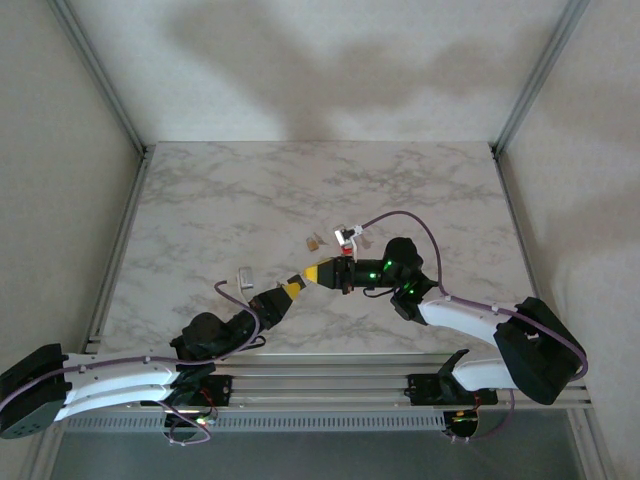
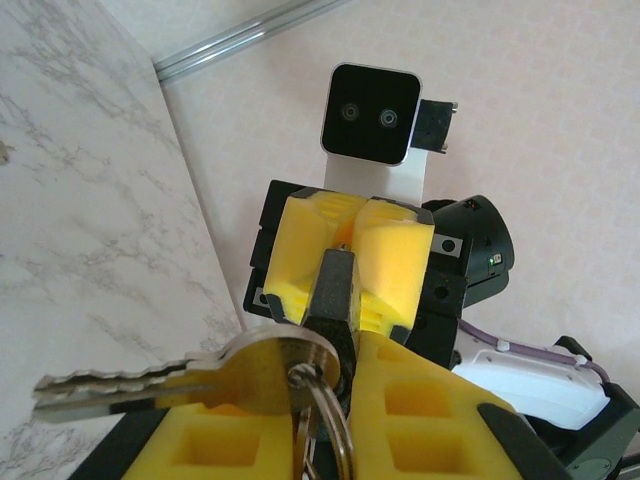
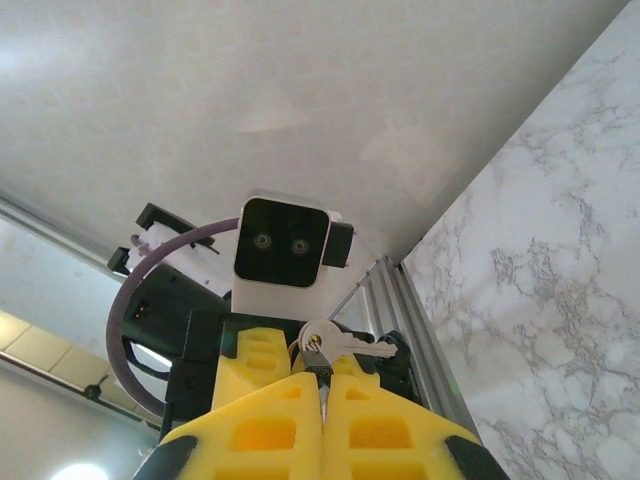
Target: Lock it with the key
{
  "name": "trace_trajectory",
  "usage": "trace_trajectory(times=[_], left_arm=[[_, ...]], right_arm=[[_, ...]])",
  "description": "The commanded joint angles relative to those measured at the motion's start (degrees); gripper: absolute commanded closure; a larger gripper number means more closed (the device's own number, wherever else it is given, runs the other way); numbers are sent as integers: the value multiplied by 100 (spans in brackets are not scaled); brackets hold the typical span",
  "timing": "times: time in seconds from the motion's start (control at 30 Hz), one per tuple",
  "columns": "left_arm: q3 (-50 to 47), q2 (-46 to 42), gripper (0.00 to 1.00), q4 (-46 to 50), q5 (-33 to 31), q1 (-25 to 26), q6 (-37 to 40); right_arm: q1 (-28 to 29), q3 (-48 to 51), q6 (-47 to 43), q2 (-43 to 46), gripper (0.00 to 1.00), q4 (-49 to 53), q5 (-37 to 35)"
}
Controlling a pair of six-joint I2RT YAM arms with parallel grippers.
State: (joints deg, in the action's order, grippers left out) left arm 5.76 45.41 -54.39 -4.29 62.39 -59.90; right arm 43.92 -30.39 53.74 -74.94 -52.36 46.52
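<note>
right hand (image 3: 322, 400) clenched on the dark piece (image 2: 335, 290), left hand (image 2: 320, 405) pinching the key ring (image 2: 338, 435). the key (image 2: 150, 385) juts sideways from the dark piece and could swing or miss the keyhole.

Pale plain wall (image 1: 330, 60) blotched with soft grey shadows behind a white grey-veined marble-patterned tabletop (image 1: 250, 190), flanked by slanting silver aluminium frame posts (image 1: 100, 75) and edged at the near side by ribbed silver metal rails (image 1: 330, 375), evenly lit.
</note>
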Motion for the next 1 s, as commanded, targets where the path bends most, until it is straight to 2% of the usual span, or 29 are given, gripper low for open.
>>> trace_trajectory(times=[0.0,0.1,0.13,0.23,0.33,0.5,0.97], left_arm=[[316,14,100,-415,489,85,121],[422,-22,100,-152,506,81,172],[447,-44,94,-84,509,81,177],[502,-145,56,107,511,85,229],[548,-246,39,304,518,85,271],[525,-434,30,571,478,80,278],[369,-1240,28,2006,213,71,257]], right_arm=[[485,-81,-217,-11,100,439,456],[486,-63,-316,117,100,615,320],[481,-55,-319,129,100,615,290],[462,-3,-246,159,100,551,160],[400,88,-133,180,100,431,-4],[260,204,133,133,100,86,-56],[-370,509,779,336,100,-602,-78]])
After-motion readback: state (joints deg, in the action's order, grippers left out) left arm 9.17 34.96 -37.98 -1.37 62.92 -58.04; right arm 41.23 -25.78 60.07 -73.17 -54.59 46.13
